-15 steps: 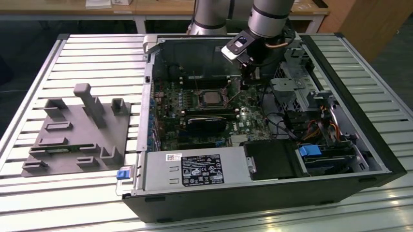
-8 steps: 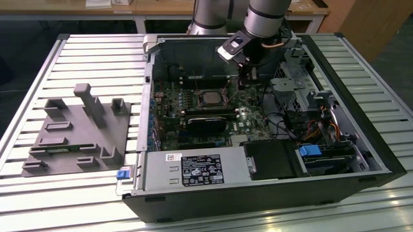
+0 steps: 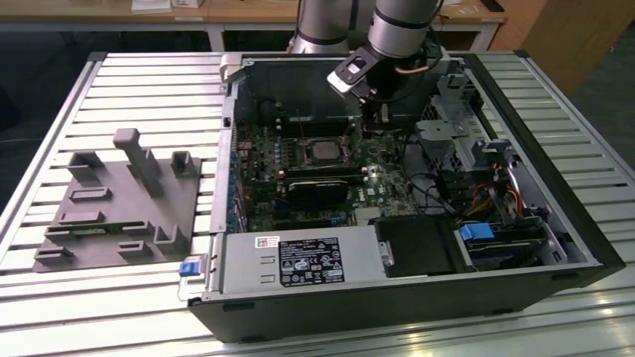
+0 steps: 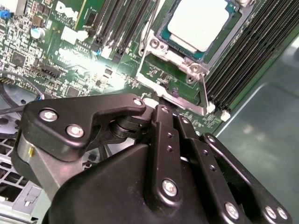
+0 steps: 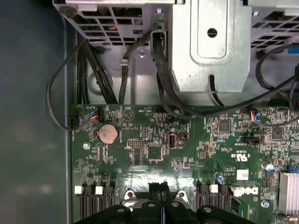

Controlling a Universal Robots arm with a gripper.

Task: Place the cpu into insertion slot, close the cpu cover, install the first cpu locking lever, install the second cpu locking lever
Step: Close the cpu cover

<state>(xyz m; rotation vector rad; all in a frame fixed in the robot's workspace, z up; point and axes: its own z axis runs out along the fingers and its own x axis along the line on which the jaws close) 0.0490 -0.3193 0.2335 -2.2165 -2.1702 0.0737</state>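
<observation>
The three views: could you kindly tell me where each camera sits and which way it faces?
Exterior view: off the arm, high, looking down into the open computer case; arm and tool show.
Second wrist view: on the wrist, looking past the tool at the cpu.
First wrist view: on the wrist, facing the green board; the tool shows.
Shared: both wrist views show tool and board.

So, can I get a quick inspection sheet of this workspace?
Surface: slatted metal table carrying an open computer case.
Job's things: cpu seated in the insertion slot; whether it is latched cannot be judged.
Clutter: grey fixture block at the exterior view's left.
Grippers: gripper over the green board at the slot's edge, fingers together, nothing seen between them.
Cables: black cables near the drive cage.
Surroundings: wooden desk behind.
</observation>
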